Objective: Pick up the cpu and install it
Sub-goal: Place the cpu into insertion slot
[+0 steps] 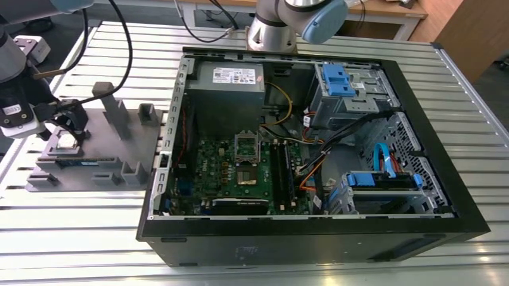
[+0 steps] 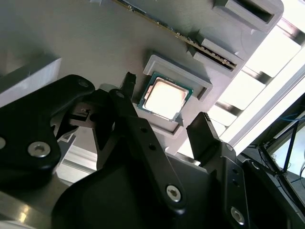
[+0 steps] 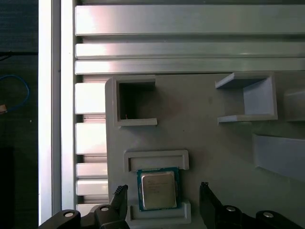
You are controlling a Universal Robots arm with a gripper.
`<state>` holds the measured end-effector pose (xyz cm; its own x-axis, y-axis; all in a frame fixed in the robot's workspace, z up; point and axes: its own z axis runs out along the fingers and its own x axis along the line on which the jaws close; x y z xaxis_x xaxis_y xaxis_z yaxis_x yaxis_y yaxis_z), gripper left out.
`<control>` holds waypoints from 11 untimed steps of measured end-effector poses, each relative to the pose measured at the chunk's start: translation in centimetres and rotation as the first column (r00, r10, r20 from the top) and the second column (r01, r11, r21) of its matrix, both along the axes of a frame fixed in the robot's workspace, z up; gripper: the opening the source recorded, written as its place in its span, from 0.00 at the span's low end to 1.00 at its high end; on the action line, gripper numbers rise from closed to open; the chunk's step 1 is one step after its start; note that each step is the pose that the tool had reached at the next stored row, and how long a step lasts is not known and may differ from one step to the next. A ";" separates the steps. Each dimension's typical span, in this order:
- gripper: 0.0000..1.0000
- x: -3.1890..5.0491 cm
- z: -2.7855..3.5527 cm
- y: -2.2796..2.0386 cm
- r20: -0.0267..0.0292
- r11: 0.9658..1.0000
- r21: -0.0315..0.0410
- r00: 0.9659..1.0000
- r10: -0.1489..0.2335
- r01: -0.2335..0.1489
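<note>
A slatted metal table (image 1: 71, 238) carries all items. An open black computer case (image 1: 318, 247) lies on its side on the table, with the green circuit board (image 1: 230, 179) exposed and a silver socket frame (image 1: 247, 146) near the board's centre. The robot arm (image 1: 16, 113) reaches over the exterior view's left side, well apart from the case. Below it, just beside the case on that side, a grey tray (image 1: 111, 149) with raised pockets and posts lies flat on the table. The gripper (image 1: 68, 126) hangs directly over the tray. In both wrist views its two black fingers (image 3: 121, 193) stand spread apart, one on each side of the chip holder, with a visible gap between each fingertip (image 2: 202, 121) and the chip; nothing is clamped. A long narrow memory stick (image 2: 190, 40) rests in a slot on the tray, near the chip holder. The cpu (image 3: 158, 190) lies flat in a shallow framed recess of the tray, metal top facing up, between the spread fingers and not touched by them.
</note>
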<state>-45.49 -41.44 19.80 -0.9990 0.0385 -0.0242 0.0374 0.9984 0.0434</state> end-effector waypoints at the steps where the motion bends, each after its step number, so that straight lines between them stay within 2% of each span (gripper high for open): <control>1: 0.71 0.00 -0.02 0.00 0.000 1.000 0.000 1.000 0.000 0.000; 11: 0.71 0.00 -0.84 0.01 0.000 1.000 0.000 1.000 0.009 -0.009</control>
<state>-45.49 -41.43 18.95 -0.9993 0.0293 -0.0243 0.0282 0.9987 0.0434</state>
